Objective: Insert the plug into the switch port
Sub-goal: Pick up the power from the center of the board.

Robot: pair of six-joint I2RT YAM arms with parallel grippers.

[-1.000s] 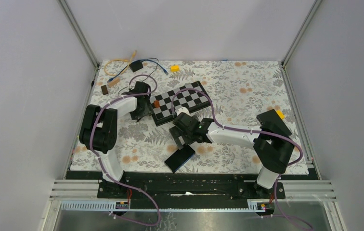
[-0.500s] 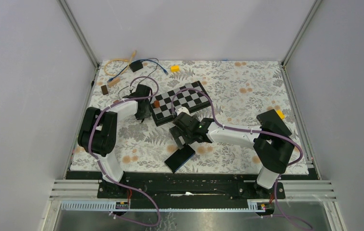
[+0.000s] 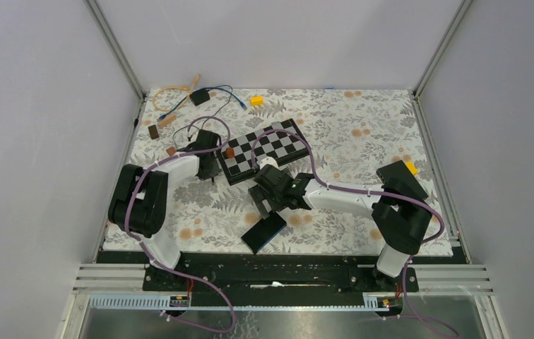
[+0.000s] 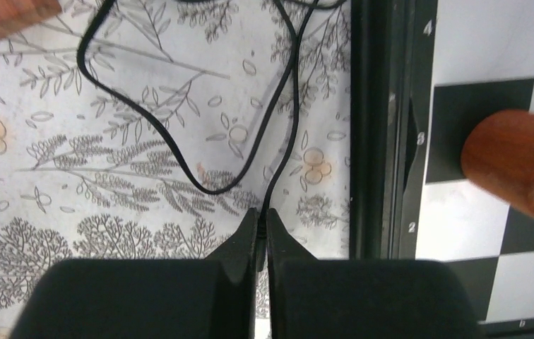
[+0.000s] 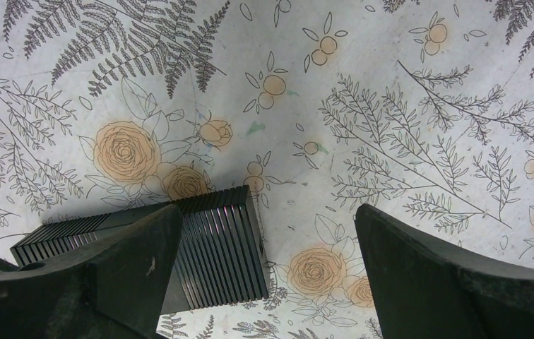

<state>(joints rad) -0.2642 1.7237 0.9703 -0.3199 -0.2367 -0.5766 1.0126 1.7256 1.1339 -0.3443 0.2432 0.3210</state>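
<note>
Near the front edge of the bench (image 3: 363,120), the switch (image 3: 264,232) lies flat on the floral cloth, a black ribbed box set askew to that edge. The right fingers (image 5: 130,254) stand wide apart above it. One overlaps its ribbed top in the wrist view, but contact cannot be confirmed. The plug itself is not discernible. A thin black cable (image 4: 210,191) loops over the cloth at left centre and runs into the left fingers (image 4: 244,244), which are pinched closed on it just beside the chessboard (image 3: 264,150) frame. A brown wooden piece (image 4: 515,166) stands at the chessboard's left edge. Loose wires (image 3: 179,102) occupy the far-left corner. Grey walls (image 3: 52,106) enclose three sides. The broadest bare cloth lies right of the chessboard.
</note>
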